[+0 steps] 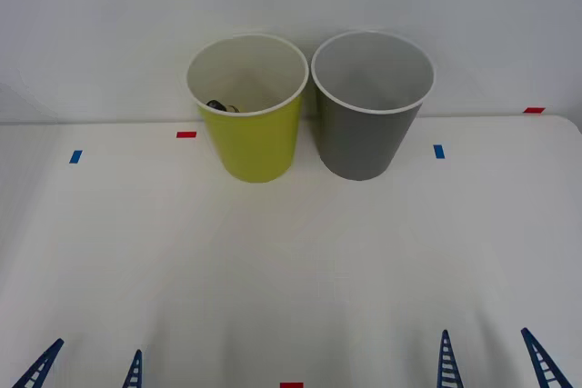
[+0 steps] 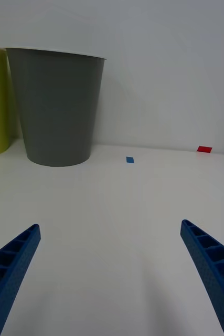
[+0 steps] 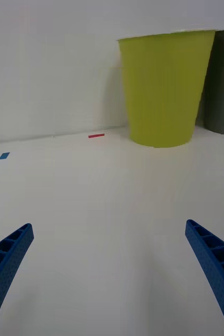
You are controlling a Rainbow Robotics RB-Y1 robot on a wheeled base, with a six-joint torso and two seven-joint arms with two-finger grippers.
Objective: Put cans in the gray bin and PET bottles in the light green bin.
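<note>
The light green bin (image 1: 255, 138) and the gray bin (image 1: 364, 138) stand side by side at the back of the white table (image 1: 291, 261), the green one on the left. Low inside the green bin a dark cap and a bit of yellow show, which is the PET bottle (image 1: 219, 105). The cans are out of view. My left gripper (image 1: 88, 370) and right gripper (image 1: 494, 365) are open above the near edge, far from both bins and holding nothing. In the left wrist view the left gripper (image 3: 108, 227) faces the light green bin (image 3: 164, 89). In the right wrist view the right gripper (image 2: 110, 227) faces the gray bin (image 2: 59, 105).
Small tape marks lie on the table: red (image 1: 185, 134) and blue (image 1: 75, 156) on the left, blue (image 1: 439, 151) and red (image 1: 534, 110) on the right, red (image 1: 291, 385) at the near edge. A white wall rises just behind the bins.
</note>
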